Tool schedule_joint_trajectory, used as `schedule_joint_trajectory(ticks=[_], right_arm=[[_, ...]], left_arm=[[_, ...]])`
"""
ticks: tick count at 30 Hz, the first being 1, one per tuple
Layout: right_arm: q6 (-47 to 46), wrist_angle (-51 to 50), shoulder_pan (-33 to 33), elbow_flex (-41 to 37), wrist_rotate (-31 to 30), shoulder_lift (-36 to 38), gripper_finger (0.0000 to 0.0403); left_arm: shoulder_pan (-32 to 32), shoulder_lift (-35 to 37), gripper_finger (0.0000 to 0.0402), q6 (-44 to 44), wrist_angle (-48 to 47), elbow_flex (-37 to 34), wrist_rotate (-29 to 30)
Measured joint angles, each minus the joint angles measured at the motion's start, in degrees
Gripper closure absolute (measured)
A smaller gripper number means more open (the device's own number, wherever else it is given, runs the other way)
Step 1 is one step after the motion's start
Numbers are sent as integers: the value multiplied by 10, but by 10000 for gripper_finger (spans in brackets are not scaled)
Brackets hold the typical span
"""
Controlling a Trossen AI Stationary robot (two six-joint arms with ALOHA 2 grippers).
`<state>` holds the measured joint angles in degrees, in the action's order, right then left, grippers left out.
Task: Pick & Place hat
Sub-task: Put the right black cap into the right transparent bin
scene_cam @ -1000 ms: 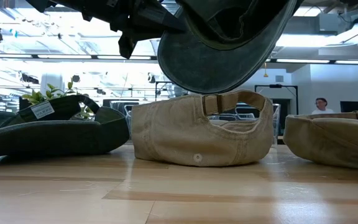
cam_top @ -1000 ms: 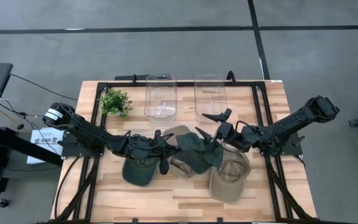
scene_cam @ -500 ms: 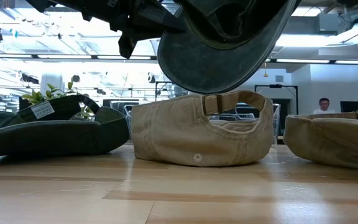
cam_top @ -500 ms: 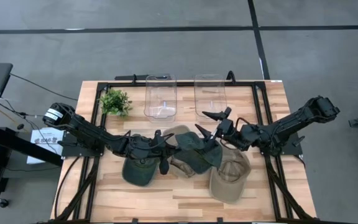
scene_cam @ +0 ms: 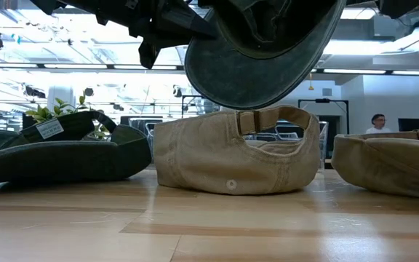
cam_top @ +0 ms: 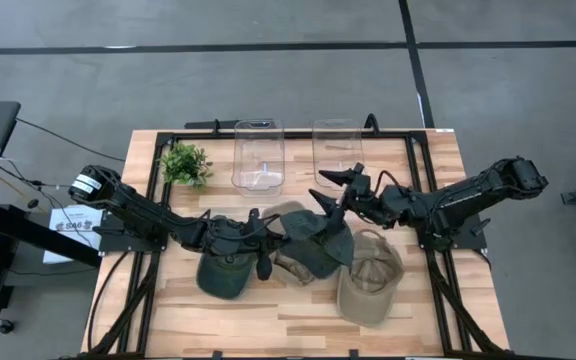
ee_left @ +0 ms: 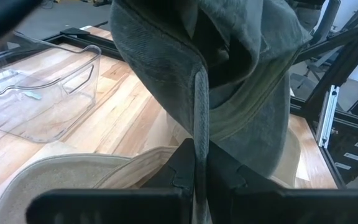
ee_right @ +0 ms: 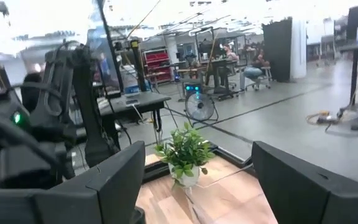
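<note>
A dark green hat [cam_top: 313, 245] hangs over the middle of the table with my left gripper [cam_top: 268, 238] shut on it; in the low view this hat [scene_cam: 260, 58] is above a tan hat [scene_cam: 235, 156]. Another dark green hat [cam_top: 223, 272] lies on the table toward the left, and a second tan hat [cam_top: 368, 285] toward the right. My right gripper [cam_top: 326, 186] stands open and off the table, just beyond the held hat's far side, with nothing between its fingers [ee_right: 104, 186]. My left gripper pinches a folded edge of the dark green hat [ee_left: 201, 118] between its two fingers [ee_left: 182, 174]. The fingers come nearly level from the table's left. The hat is lifted clear and sags beyond the fingers, above the tan hat on the table.
Two clear bins [cam_top: 258, 155] [cam_top: 338, 150] stand at the far edge, with a small potted plant [cam_top: 185, 163] to their left. A black frame [cam_top: 423, 180] runs along the table's sides. Bare wood shows along the near edge [cam_top: 288, 325].
My right gripper has swung toward the table's left and far edge, away from the held hat's right side, and has rolled about its own axis. My left gripper and the dark green hat have kept still.
</note>
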<state>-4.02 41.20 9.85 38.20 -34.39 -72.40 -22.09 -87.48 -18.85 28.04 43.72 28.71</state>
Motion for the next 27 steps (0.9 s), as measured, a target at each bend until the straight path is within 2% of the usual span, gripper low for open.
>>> schedule_joint_trajectory(ticks=[5, 13, 19, 27], right_arm=[[-85, 2, -14, 0, 11, 2, 111], [-160, -65, -26, 0, 119, 30, 111], [-115, -176, -25, 0, 135, 74, 112], [5, -197, -11, 0, 132, 85, 112]], left_arm=[[0, 0, 382, 0, -2, 0, 0], [0, 0, 382, 0, -10, 0, 0], [0, 0, 382, 0, -12, 0, -2], [0, 0, 382, 0, -12, 0, -16]])
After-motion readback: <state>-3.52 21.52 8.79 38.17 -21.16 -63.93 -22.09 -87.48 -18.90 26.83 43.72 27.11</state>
